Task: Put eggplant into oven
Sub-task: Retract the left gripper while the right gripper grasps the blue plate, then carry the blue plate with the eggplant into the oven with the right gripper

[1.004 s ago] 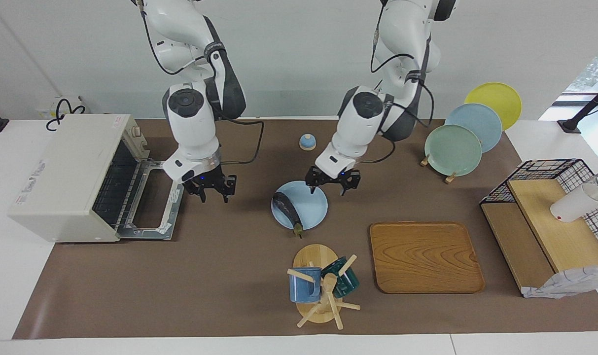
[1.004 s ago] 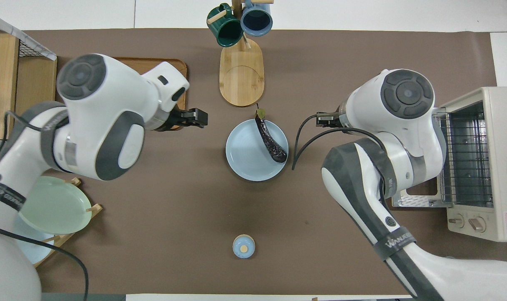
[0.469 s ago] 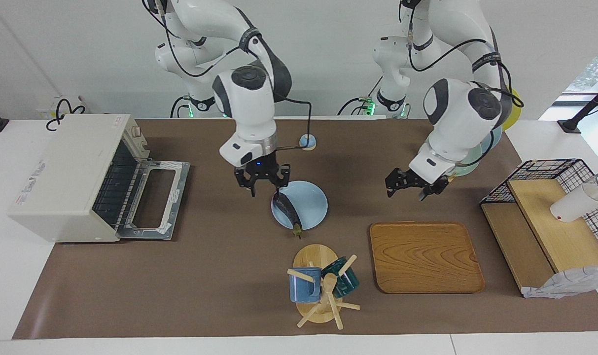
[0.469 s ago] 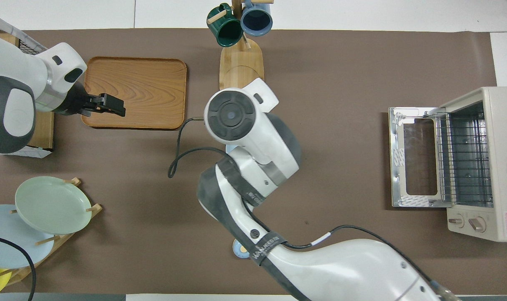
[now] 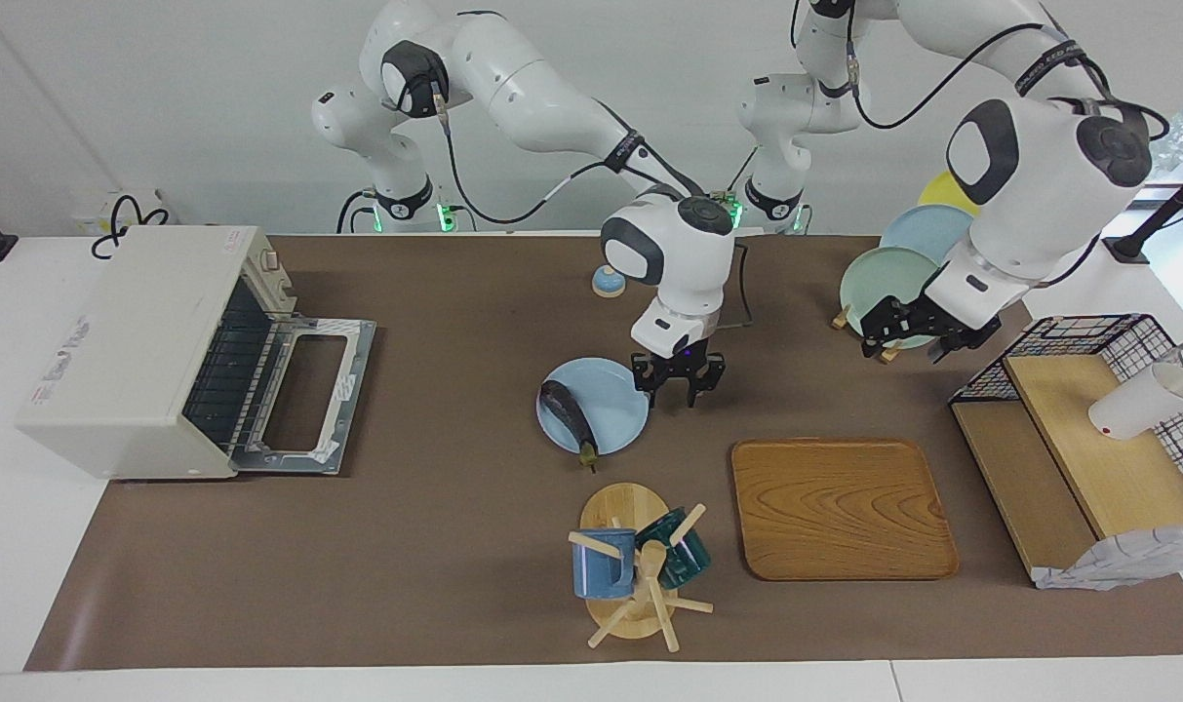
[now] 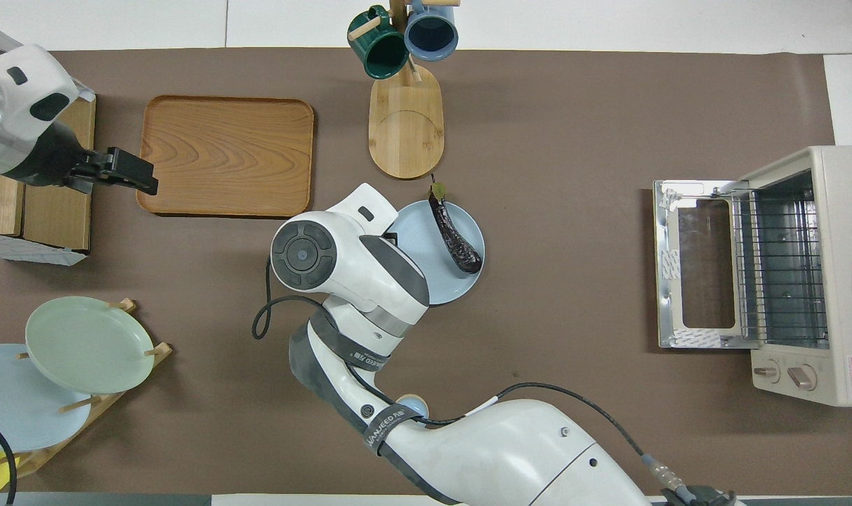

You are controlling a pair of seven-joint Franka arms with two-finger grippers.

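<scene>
The long, slim, dark purple eggplant (image 5: pixel 569 415) lies on the round light blue plate (image 5: pixel 611 417) in the middle of the brown counter (image 5: pixel 454 546), with its green stem tip poking over the plate's edge toward the wooden mug stand (image 5: pixel 622 546). It has not moved from a second ago. What has changed is the arms. The right arm, which was next to the boxy off-white toaster oven (image 5: pixel 133 351), has swung across the counter and gone past the eggplant. The right claw (image 5: pixel 679 382) now hangs just over the plate's edge on the side toward the left arm's end, beside the eggplant and not touching it. Its fingers stand partly apart and hold nothing. The left claw (image 5: pixel 908 336), which was over the plate a second ago, has pulled away and now hangs wide and empty high up by the edge of the wooden tray, still moving. The oven's door (image 5: pixel 303 398) lies flat open, and the wire rack inside shows bare. I think this means the right arm has taken over the picking up. It looks like it is at the plate's rim, so it is likely to grip the plate with the eggplant on it. The job is only starting.
</scene>
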